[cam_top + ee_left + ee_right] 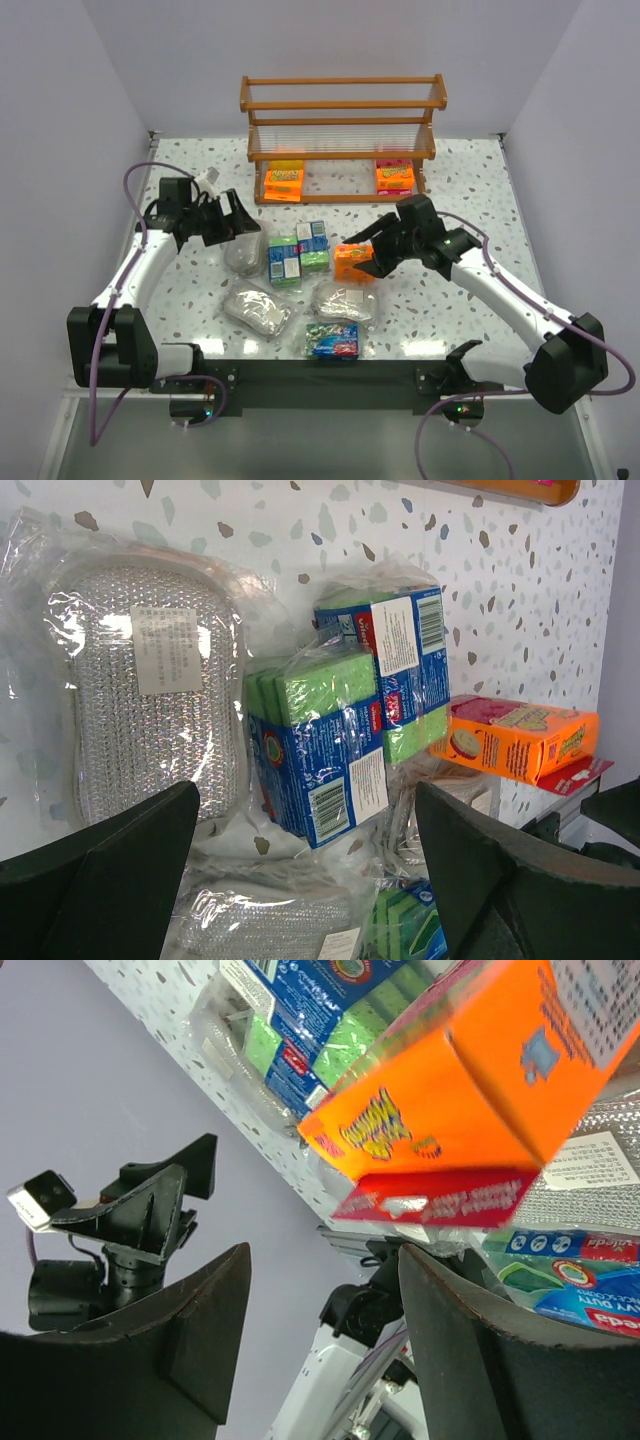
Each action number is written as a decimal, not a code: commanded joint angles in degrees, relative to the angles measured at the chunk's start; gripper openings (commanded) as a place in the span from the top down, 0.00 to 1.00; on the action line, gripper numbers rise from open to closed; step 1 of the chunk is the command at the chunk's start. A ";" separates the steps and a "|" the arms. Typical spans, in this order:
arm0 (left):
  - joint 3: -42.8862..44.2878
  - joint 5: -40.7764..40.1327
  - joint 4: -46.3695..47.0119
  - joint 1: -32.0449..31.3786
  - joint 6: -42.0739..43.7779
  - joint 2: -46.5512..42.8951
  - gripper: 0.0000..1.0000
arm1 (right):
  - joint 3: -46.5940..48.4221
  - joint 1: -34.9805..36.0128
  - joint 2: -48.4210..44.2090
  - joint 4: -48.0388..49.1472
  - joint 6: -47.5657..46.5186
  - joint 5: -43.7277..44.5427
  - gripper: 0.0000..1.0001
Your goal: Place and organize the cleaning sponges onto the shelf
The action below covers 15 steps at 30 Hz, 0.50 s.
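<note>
The wooden shelf stands at the back, with two orange packs on its bottom tier. A third orange pack lies on the table, just ahead of my open right gripper; in the right wrist view the pack sits beyond the open gripper, not between the jaws. My left gripper is open and empty above a silvery pack, which also shows in the left wrist view beyond the gripper. Two green/blue packs stand side by side.
Two more silvery packs and a third green/blue pack lie near the table's front edge. White walls close in the table on both sides. The shelf's upper tiers hold nothing.
</note>
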 commanded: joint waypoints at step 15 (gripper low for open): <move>-0.25 0.33 1.18 0.03 0.47 -1.68 0.06 | 2.33 0.22 2.48 -3.43 0.10 4.14 0.36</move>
